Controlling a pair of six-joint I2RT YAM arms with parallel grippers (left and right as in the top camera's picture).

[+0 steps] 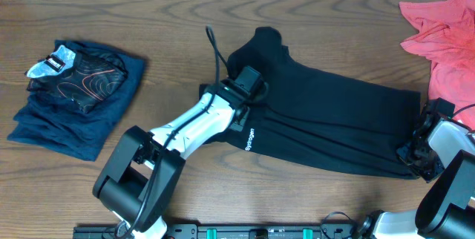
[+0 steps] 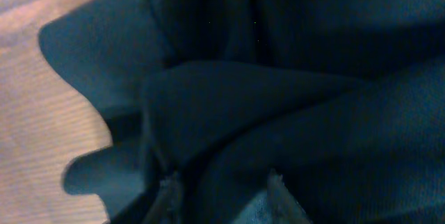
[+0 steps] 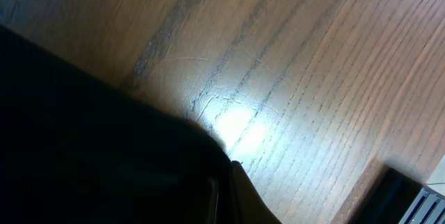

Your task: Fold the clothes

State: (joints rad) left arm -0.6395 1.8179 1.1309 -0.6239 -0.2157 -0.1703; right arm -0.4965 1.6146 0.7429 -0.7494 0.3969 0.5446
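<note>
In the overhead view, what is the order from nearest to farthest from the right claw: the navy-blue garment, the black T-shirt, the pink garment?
1. black T-shirt, its lower right corner at the right claw.
2. pink garment, top right of the table.
3. navy-blue garment, far left.

Noted wooden table (image 1: 171, 16), brown, grain showing. Found navy-blue garment (image 1: 70, 131) at left, folded in rough stack. Saw black garment with thin red contour lines (image 1: 89, 83) lying on top, toward far side, grey patch (image 1: 53, 62) at its left end. Spotted coral-pink garment (image 1: 445, 38) crumpled at far right corner, cut off by right edge. Caught bright glare on bare wood in right wrist view.
</note>
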